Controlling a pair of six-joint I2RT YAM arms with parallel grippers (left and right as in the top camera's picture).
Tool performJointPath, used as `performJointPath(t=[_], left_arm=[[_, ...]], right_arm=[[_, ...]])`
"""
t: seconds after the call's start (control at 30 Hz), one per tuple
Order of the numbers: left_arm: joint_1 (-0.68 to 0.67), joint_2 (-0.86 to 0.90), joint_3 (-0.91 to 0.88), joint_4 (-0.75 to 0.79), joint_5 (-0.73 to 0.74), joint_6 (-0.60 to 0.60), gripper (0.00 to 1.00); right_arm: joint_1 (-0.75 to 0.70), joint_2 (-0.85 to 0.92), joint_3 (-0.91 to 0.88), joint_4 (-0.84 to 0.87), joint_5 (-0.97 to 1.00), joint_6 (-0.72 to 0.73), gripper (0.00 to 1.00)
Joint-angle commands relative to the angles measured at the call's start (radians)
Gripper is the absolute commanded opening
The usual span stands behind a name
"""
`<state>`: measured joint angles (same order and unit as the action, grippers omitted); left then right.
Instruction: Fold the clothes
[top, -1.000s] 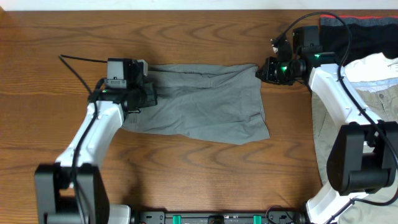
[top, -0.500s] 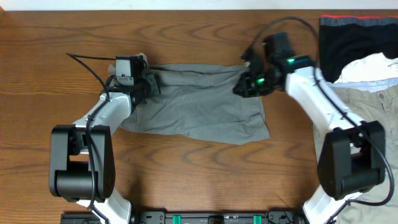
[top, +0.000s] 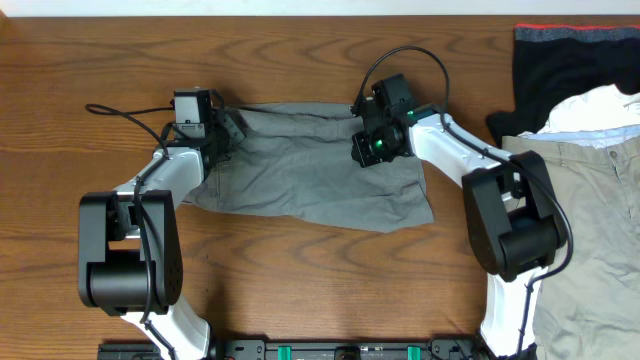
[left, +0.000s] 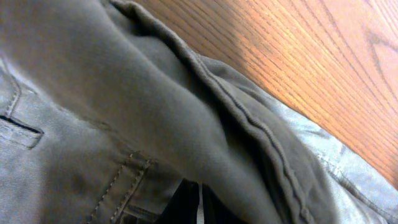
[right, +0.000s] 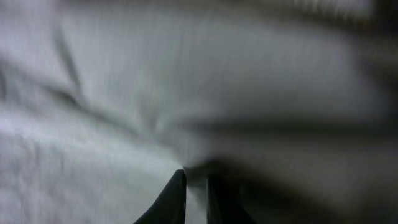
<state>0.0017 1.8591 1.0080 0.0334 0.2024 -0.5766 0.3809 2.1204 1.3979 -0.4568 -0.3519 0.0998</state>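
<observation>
The grey shorts (top: 310, 175) lie spread flat across the middle of the wooden table (top: 300, 290). At their upper left corner my left gripper (top: 228, 125) is shut on the cloth. In the left wrist view, seamed grey fabric (left: 124, 93) fills most of the frame and bunches into the closed left gripper (left: 199, 208). My right gripper (top: 362, 150) hangs over the upper right part of the shorts. Its wrist view is blurred grey cloth (right: 186, 93), with nothing pinched in the nearly closed right gripper (right: 196, 196).
A black garment with a red edge (top: 570, 60) lies at the back right. In front of it lie something white (top: 600, 105) and beige trousers (top: 590, 220) along the right edge. Bare wood (left: 298, 50) shows beyond the shorts' waistband.
My right gripper has swept left from the shorts' upper right corner to above the shorts. The left gripper has stayed at the upper left corner, shifting only slightly.
</observation>
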Motion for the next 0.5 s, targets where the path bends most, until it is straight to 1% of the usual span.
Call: performJointPath(t=[0.0,0.1,0.2,0.37,0.47], left_arm=[[0.002,0.010,0.007,-0.006,-0.009,-0.024,0.07],[0.002,0.010,0.007,-0.013,-0.009,-0.024,0.07],[0.002,0.010,0.007,-0.018,-0.009,-0.024,0.07],[0.002,0.010,0.007,-0.023,-0.009,-0.024,0.07],[0.002,0.010,0.007,-0.026,-0.009,-0.024,0.10]], right_arm=[[-0.024,0.006,0.006,0.089,0.012,0.000,0.14],[-0.028,0.006,0.006,0.182,0.024,0.013,0.17],[-0.030,0.010,0.006,0.240,0.111,0.064,0.19],[-0.046,0.034,0.006,0.314,0.217,0.103,0.19],[-0.071,0.053,0.006,0.359,0.232,0.117,0.20]])
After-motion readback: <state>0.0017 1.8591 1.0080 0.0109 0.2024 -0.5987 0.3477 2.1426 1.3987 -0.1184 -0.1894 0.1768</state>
